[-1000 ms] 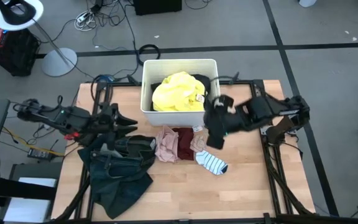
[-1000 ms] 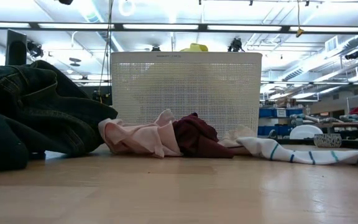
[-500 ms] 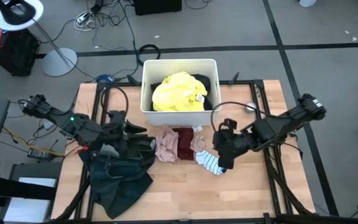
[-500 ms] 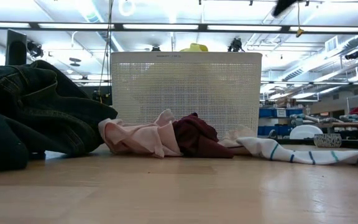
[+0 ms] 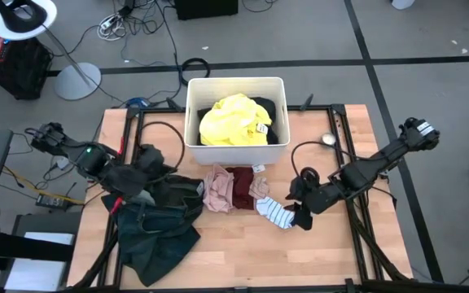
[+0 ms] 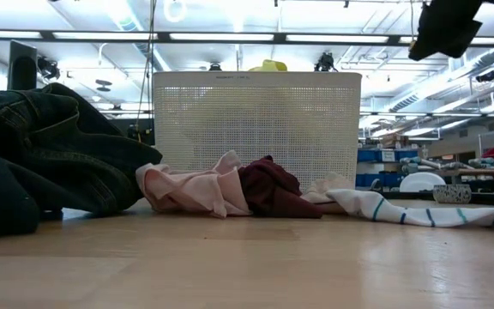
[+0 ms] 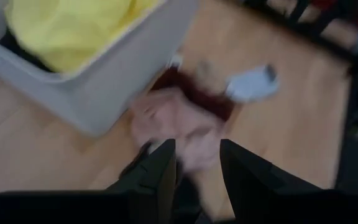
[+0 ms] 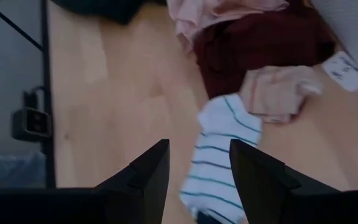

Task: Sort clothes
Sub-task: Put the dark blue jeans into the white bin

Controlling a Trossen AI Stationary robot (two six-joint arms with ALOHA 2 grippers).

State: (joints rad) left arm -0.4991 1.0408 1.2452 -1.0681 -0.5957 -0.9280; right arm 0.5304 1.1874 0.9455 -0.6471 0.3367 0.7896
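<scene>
On the table lie a large dark garment (image 5: pixel 157 224) at the left, a pale pink piece (image 5: pixel 218 189), a maroon piece (image 5: pixel 241 185) and a white striped sock (image 5: pixel 275 213). A yellow garment (image 5: pixel 233 120) lies in the white bin (image 5: pixel 192 122). My left gripper (image 5: pixel 163 169) stands open over the dark garment's far edge, with the pink piece (image 7: pixel 185 134) ahead of its fingers. My right gripper (image 5: pixel 300 213) hangs open above the sock's right end (image 8: pixel 219 155), clear of the table in the low view (image 6: pixel 444 30).
The bin stands at the far middle of the table, and a dark garment (image 5: pixel 275 114) lies in it beside the yellow one. A second small pink piece (image 5: pixel 260 189) lies by the sock. Bare wood shows along the near edge (image 5: pixel 243 260) and at the right (image 5: pixel 332 236).
My right gripper has come down from beside the bin toward the table's near edge, and it now hangs over the striped sock. My left gripper has tipped its fingers downward over the dark garment. The clothes have not moved.
</scene>
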